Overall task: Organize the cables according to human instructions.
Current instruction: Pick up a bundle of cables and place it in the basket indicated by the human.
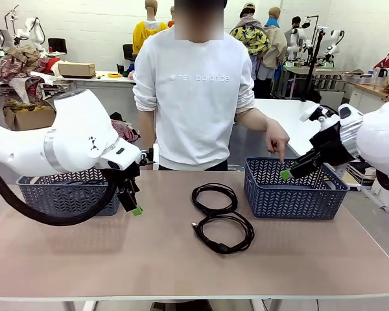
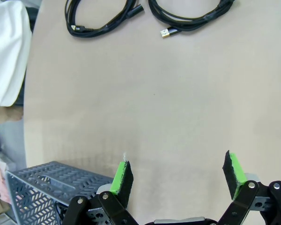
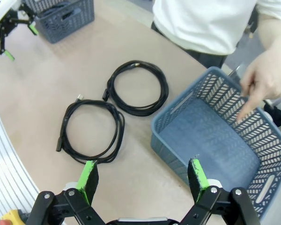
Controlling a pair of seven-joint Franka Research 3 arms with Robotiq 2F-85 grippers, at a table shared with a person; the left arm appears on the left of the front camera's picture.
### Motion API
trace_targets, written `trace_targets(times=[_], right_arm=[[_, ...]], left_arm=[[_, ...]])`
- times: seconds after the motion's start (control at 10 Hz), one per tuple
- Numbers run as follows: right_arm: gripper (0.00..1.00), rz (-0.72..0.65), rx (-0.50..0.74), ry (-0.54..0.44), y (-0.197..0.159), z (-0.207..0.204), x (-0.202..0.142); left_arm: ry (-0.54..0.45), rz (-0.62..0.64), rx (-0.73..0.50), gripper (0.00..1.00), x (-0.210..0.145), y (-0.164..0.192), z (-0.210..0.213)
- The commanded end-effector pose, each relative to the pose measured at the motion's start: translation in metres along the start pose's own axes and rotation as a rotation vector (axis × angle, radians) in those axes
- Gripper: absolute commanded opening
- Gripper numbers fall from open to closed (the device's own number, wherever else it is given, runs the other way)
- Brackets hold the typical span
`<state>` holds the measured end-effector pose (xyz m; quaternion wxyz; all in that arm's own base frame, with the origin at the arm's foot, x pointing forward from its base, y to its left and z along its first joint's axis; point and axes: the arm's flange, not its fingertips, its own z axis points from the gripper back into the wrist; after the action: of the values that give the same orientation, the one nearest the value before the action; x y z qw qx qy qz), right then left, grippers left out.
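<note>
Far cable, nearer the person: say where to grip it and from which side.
Take the far cable on the arc of its loop facing the blue basket, straight down from above, the open right end effector straddling the bundled strands. The coil lies flat, so a side approach likely finds nothing to pinch, and that arc lies clear of the other cable.

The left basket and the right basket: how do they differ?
The right basket is brighter blue; the left basket looks greyer. The person's hand points into the right basket, none at the left basket. The right basket is empty inside; the left basket's inside is partly hidden by the left arm. Both are rectangular with herringbone openwork walls.
</note>
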<state>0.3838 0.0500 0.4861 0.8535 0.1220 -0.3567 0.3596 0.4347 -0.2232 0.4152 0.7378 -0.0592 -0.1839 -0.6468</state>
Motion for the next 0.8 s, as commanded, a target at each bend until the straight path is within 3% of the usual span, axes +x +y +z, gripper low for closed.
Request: trace_targets(times=[0.0,0.3,0.7], right_arm=[[1.00,-0.043,0.023,0.102,0.011,-0.004,0.023],[1.00,-0.020,0.051,0.238,0.049,-0.035,0.053],[1.00,-0.044,0.089,0.263,0.097,-0.074,0.071]], left_arm=[[0.000,0.001,-0.001,1.00,0.000,0.000,0.001],[0.000,0.001,-0.001,1.00,0.000,0.000,0.001],[0.000,0.001,-0.001,1.00,0.000,0.000,0.001]])
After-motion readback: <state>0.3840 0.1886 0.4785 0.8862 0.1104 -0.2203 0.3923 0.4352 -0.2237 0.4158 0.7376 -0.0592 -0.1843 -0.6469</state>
